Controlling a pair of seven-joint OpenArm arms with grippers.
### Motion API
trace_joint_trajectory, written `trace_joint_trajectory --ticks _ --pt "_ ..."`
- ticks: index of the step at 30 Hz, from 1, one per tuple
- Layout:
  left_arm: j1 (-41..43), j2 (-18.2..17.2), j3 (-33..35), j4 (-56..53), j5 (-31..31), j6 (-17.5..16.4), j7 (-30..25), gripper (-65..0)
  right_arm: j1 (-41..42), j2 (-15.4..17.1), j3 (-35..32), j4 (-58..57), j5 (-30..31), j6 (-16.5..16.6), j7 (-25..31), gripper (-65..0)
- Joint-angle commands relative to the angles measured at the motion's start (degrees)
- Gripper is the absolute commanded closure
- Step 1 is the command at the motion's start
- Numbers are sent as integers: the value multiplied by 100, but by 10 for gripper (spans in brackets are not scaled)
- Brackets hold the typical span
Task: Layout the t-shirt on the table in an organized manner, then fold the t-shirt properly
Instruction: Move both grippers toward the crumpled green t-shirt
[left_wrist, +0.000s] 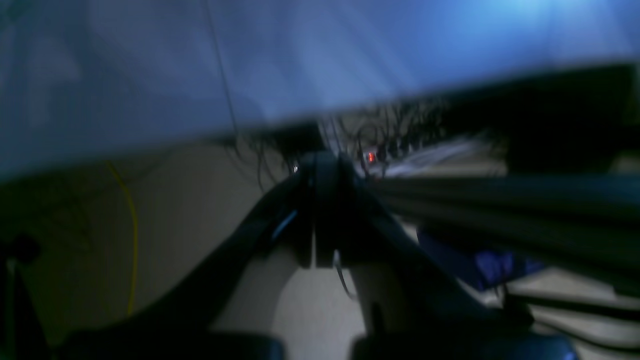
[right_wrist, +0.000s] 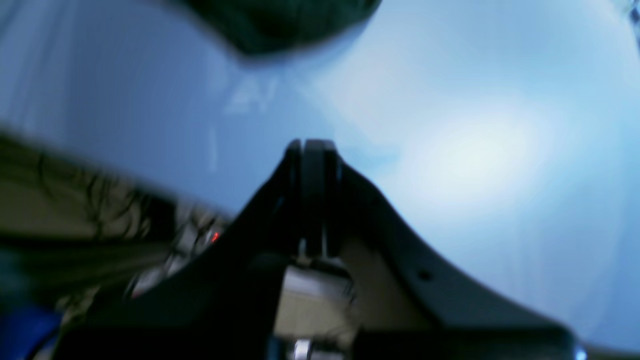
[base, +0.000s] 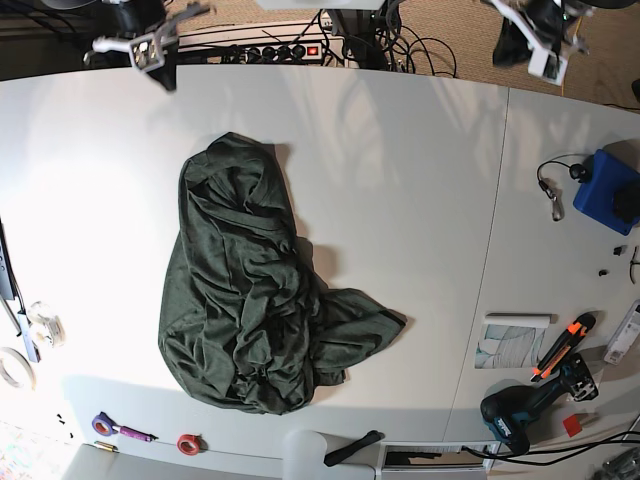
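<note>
While left pincer (left_wrist: 322, 162) and right pincer (right_wrist: 308, 148) sit closed (empty), the t-shirt (base: 250, 290) lies lengthwise far-to-near.

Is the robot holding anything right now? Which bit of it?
Nothing is held. The left tool and the right tool are both shut on nothing, far from the crumpled shirt lying on the table.

1. The left gripper (left_wrist: 320, 165) is matte black, with two curved fingers (left_wrist: 280, 210) that widen toward the base and a thin blue streak on one.
2. The right gripper (right_wrist: 310, 150) is the same black shape, with a small round screw hole (right_wrist: 425, 275) in one finger and bare metal at its root.
3. From above, the left arm (base: 540, 40) and right arm (base: 150, 45) end in white housings over black parts.
</note>
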Motion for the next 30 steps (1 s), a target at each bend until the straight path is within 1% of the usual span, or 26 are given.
trace_joint_trajectory --ticks 1,3,5,6,7,10,13,14,15,17,18,19,20,21,22,23,24,25,27,30 --pt "-2 -33 -26 90 -59 -173 -81 0 28 46 44 90 -42 -37 116 0" --pt "-205 -33 -26 87 -59 -527 -83 0 258 -11 39 90 -201 -24 129 0" --pt "-444 -20 -22 87 -61 -892 -90 0 538 -168 39 90 -256 -20 127 0" --pt "-568 11 -15 87 -61 -990 -120 0 682 -245 35 90 -254 -15 127 0" --pt "-693 70 -15 87 -59 -1040 -164 0 811 -328 35 90 -251 -11 125 0" --pt "-1071 291 -15 81 -57 -1045 -330 0 1180 -603 35 90 -262 -9 122 0" --pt "-1449 492 -15 61 -59 -1047 -409 0 1493 -883 35 90 -496 9 85 0" --pt "-1572 529 -15 50 -57 -1049 -404 0 1591 -970 35 90 -538 107 22 0" --pt "-1690 540 -15 28 -57 -1049 -400 0 1694 -1036 35 90 -553 310 -79 0" --pt "-1902 538 -15 -9 -55 -1051 -372 0 1862 -1123 35 87 -551 874 -293 0" --pt "-1987 538 -15 -35 -55 -1056 -332 0 1928 -1128 35 85 -551 1152 -354 -74" --pt "-2057 540 -15 -61 -52 -1080 -293 -1 1969 -1126 35 79 -551 1303 -374 -158" --pt "-2114 540 -15 -98 -33 -1117 -264 -54 2006 -1126 35 76 -553 1320 -389 -227" --pt "-2166 540 -15 -144 -33 -1196 -251 -129 2050 -1119 35 76 -555 1311 -391 -278" --pt "-2201 540 -15 -210 -35 -1255 -254 -216 2100 -1091 35 76 -553 1292 -422 -306" --pt "-2225 542 -15 -275 -48 -1287 -256 -298 2138 -1067 35 76 -553 1296 -479 -313" --pt "-2232 542 -15 -343 -59 -1285 -256 -359 2179 -1045 35 76 -555 1298 -566 -314" --pt "-2243 542 -15 -409 -59 -1283 -254 -390 2218 -1019 35 72 -555 1296 -704 -314" --pt "-2264 546 -15 -555 -59 -1283 -260 -393 2295 -942 35 -26 -555 1294 -807 -316" --pt "-2308 634 -15 -739 -59 -1283 -258 -393 2463 -872 35 -511 -553 1294 -800 -322"
